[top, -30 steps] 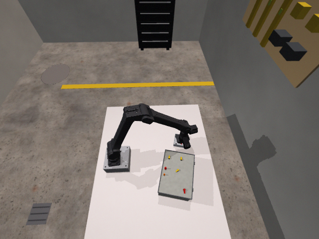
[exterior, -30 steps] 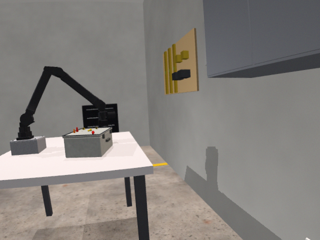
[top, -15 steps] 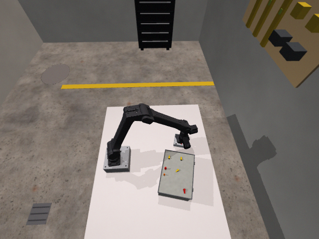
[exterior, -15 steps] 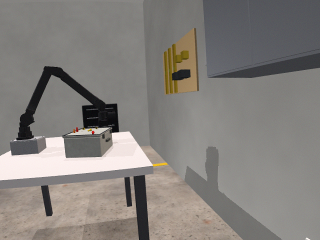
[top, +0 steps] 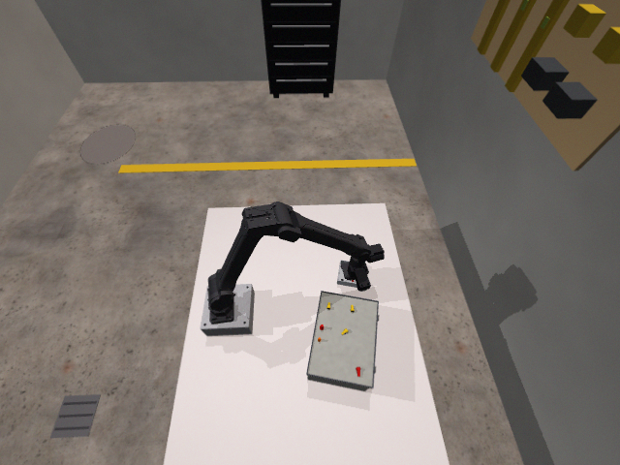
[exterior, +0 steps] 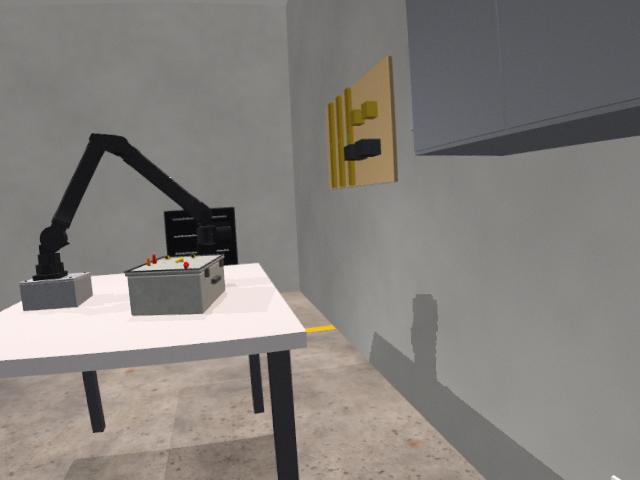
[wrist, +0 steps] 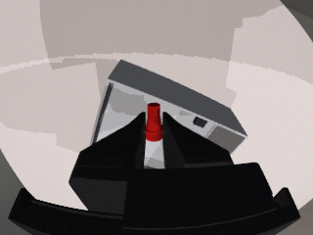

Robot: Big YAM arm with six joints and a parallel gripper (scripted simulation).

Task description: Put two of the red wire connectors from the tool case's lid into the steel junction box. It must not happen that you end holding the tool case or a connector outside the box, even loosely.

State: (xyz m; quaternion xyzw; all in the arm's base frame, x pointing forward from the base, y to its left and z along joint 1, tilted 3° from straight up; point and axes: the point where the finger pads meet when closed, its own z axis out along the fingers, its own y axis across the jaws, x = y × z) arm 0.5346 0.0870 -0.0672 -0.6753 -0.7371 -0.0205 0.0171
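The gripper is gripping a red connector above the steel junction box, right of the top frame's centre; delivery seems underway. The next move is likely calling for lowering, then releasing inside. The tool case is sitting lower on the white table; a black cabinet is standing top centre.

Between the earlier top and exterior pictures and now, any change is too small to tell.
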